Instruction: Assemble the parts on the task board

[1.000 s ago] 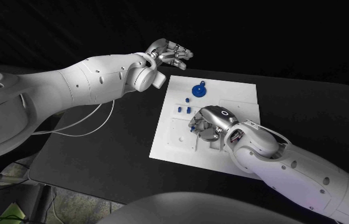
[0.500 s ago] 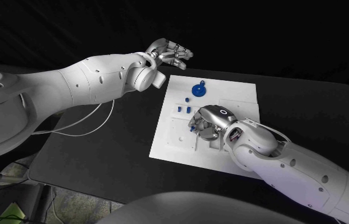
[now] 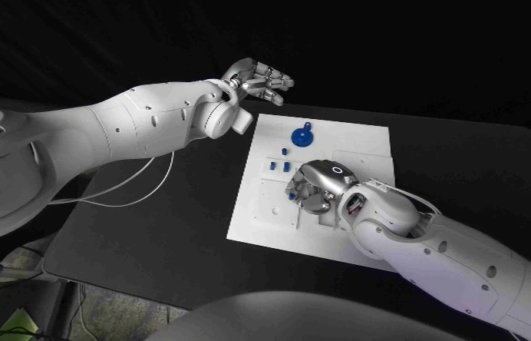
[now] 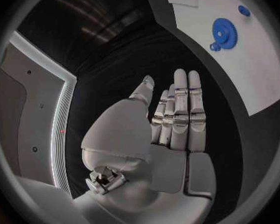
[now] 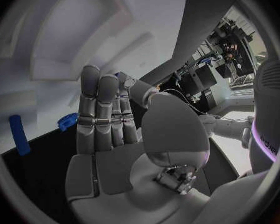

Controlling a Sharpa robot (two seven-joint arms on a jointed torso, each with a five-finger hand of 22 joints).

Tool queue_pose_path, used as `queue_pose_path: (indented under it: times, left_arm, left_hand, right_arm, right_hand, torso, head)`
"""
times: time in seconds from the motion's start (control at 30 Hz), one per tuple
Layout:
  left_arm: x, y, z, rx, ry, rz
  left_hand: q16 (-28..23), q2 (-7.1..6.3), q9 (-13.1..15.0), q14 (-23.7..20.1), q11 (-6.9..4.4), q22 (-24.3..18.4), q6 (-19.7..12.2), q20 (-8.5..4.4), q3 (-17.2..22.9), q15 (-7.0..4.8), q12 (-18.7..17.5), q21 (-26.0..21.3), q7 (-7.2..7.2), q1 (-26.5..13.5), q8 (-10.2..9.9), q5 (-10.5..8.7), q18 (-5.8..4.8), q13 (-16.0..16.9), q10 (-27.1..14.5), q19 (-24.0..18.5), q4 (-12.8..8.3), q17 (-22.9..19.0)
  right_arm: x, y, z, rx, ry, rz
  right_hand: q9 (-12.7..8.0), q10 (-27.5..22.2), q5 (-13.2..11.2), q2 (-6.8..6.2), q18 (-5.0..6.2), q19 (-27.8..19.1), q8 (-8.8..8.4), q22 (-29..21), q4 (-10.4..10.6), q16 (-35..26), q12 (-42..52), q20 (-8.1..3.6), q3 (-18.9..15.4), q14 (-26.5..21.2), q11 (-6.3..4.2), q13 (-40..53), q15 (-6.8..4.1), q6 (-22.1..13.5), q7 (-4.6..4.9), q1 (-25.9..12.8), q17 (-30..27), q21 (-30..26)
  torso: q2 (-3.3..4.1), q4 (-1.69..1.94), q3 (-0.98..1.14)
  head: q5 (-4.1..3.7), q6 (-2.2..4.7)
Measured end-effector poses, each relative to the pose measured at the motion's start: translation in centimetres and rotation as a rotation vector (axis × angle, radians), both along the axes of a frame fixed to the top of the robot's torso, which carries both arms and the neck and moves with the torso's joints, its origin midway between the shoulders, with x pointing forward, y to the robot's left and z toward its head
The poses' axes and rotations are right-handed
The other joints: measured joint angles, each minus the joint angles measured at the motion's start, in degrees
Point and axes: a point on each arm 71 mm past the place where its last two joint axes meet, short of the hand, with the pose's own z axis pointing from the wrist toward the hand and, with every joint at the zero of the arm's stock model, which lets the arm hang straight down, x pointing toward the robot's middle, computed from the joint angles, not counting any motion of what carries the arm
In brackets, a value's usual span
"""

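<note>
The right silver hand [image 3: 313, 187] has crept slightly left over the white task board [image 3: 360, 137], fingers together around a small blue part [image 5: 119, 76], grip unclear; the left silver hand [image 3: 260, 80] hovers flat and empty, loose blue pegs [image 3: 278, 165] remaining.

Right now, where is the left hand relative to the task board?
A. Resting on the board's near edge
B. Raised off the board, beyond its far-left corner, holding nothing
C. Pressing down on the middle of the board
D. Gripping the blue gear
B: in the head view the left hand hangs past the far-left corner of the task board, fingers straight and empty, while the blue gear lies untouched on the board.
</note>
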Motion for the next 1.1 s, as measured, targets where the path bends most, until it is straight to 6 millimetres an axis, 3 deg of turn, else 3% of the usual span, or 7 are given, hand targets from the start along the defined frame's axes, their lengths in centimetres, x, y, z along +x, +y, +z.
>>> queue_pose_path:
  times: [0.13,0.37,0.47,0.53,0.73,1.1]
  left_arm:
    - [0.0,0.0,0.0,0.000,0.000,0.000]
    - [0.0,0.0,0.0,0.001,0.002,0.000]
    - [0.0,0.0,0.0,0.001,0.002,-0.001]
    - [0.0,0.0,0.0,0.001,0.003,-0.001]
    - [0.0,0.0,0.0,0.001,0.005,-0.002]
    - [0.0,0.2,-0.1,0.003,0.010,0.000]
  left_hand:
    - [0.00,0.00,0.00,0.00,0.00,0.00,0.00,0.00,0.00,0.00,0.00,0.00,0.00,0.00,0.00,0.00,0.00,0.00,0.00,0.00,0.00,0.00]
    - [0.00,0.00,0.00,0.00,0.00,0.00,0.00,0.00,0.00,0.00,0.00,0.00,0.00,0.00,0.00,0.00,0.00,0.00,0.00,0.00,0.00,0.00]
    - [0.00,0.18,0.00,0.00,0.00,-0.27,0.00,0.00,-0.22,0.00,0.00,0.00,0.00,0.18,0.00,0.00,0.00,0.00,0.00,0.00,0.22,-0.05]
    - [0.00,0.23,0.00,0.00,0.00,-0.28,0.00,0.00,-0.22,0.00,0.00,0.00,0.00,0.23,0.00,0.00,0.00,0.00,0.00,0.00,0.22,-0.05]
    - [0.00,0.23,0.00,0.00,0.00,-0.28,0.00,0.00,-0.22,0.00,0.00,0.00,0.00,0.23,0.00,0.00,0.00,0.00,0.00,0.00,0.22,-0.05]
    - [0.00,0.23,0.03,-0.19,0.00,-0.40,0.00,0.00,-0.22,0.19,0.00,0.00,0.00,0.23,0.00,0.00,0.00,0.00,0.00,0.00,0.22,-0.05]
  right_arm:
    - [0.0,0.0,0.0,-0.001,0.000,0.001]
    - [-0.1,0.0,-0.1,0.000,0.003,0.001]
    - [-0.2,0.0,-0.2,0.000,0.007,0.002]
    - [-0.2,0.0,-0.3,-0.001,0.011,0.001]
    - [-0.2,-0.2,-0.3,0.006,0.018,-0.003]
    - [-0.7,-1.3,0.1,0.031,0.021,-0.024]
  right_hand:
    - [-0.15,-0.36,1.08,0.00,-0.01,0.00,0.00,0.09,0.06,0.00,0.01,0.00,-1.08,0.00,0.36,-0.02,0.00,-0.44,0.35,0.00,0.00,-0.26]
    - [-1.81,-4.81,0.85,0.73,0.40,-0.44,0.47,1.23,-0.32,0.03,0.25,0.44,-1.45,-0.55,1.71,-0.33,0.52,-3.71,1.64,0.73,0.00,-0.67]
    - [-2.55,-8.73,2.75,-0.91,0.76,-0.87,0.22,1.50,-0.47,0.03,0.24,0.83,-1.59,-1.09,2.93,-0.46,0.97,-5.20,2.16,0.24,0.00,-0.86]
    - [-2.96,-11.21,3.91,-1.90,1.56,-1.18,0.17,2.10,-0.47,0.03,0.46,1.15,-1.59,-1.26,3.46,-0.38,1.30,-6.36,2.44,0.16,0.00,-0.52]
    - [-3.11,-15.48,4.85,-3.18,3.37,-1.80,0.17,3.24,-0.60,0.37,0.18,2.20,-2.90,-1.70,4.85,-0.51,2.29,-7.22,2.72,0.45,-0.63,-0.50]
    - [-3.11,-16.09,5.73,-3.40,3.49,-1.55,0.17,4.25,-0.68,0.87,0.12,2.56,-3.33,-1.78,5.06,-0.59,2.37,-7.50,3.00,0.67,-1.43,-1.33]
  torso:
    - [0.00,0.01,0.00]
    - [0.00,0.01,-0.01]
    - [0.00,0.01,-0.01]
    - [0.01,0.01,-0.01]
    - [0.01,0.01,-0.02]
    - [0.01,0.00,0.02]
  head:
    - [0.01,-0.01]
    - [0.04,-0.01]
    - [0.04,-0.01]
    - [0.04,-0.01]
    - [0.02,0.16]
    - [-0.21,0.54]
